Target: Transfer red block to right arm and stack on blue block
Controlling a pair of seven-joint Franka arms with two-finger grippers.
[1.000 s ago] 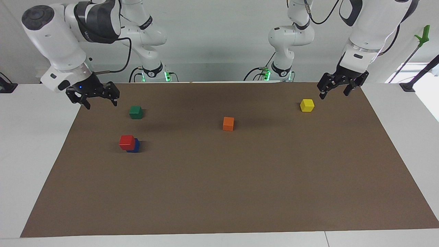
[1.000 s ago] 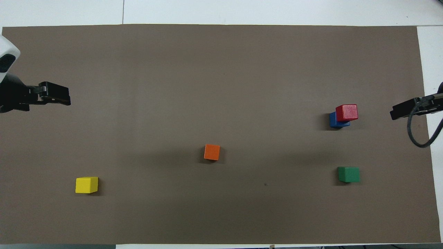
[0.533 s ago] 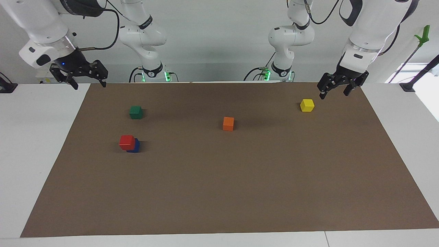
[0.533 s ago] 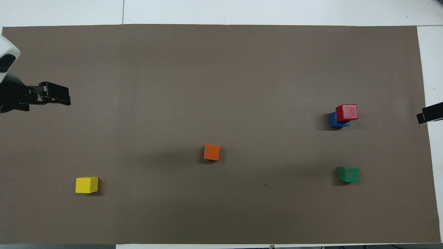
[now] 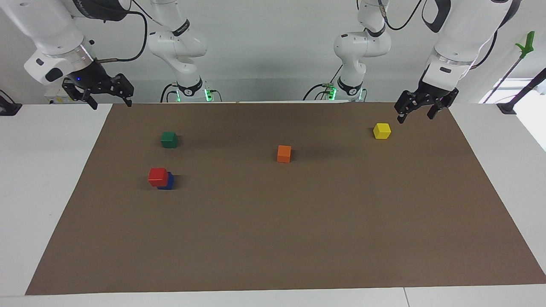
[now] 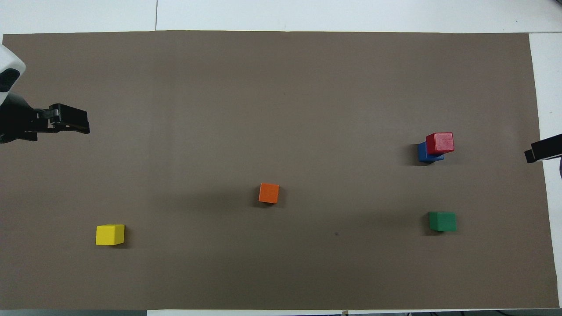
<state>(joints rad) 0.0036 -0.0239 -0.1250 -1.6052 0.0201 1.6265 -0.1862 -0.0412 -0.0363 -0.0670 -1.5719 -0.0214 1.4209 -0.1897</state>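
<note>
Red on blue, both claws clear.
I see the red block (image 5: 158, 176) sitting skewed on the blue block (image 5: 168, 182) toward the worktop's right-arm end. Right claw (image 5: 108, 100) and left claw (image 5: 416, 114) hang over the robot-side corners, fingers apart, empty.

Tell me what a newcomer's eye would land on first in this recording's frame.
The red block sitting on the blue block, slightly off-centre, toward the right arm's end of the brown mat. Next, the lone orange block mid-mat. Both arms wait raised and empty: the right gripper open above the mat's corner, the left gripper open beside the yellow block.
</note>
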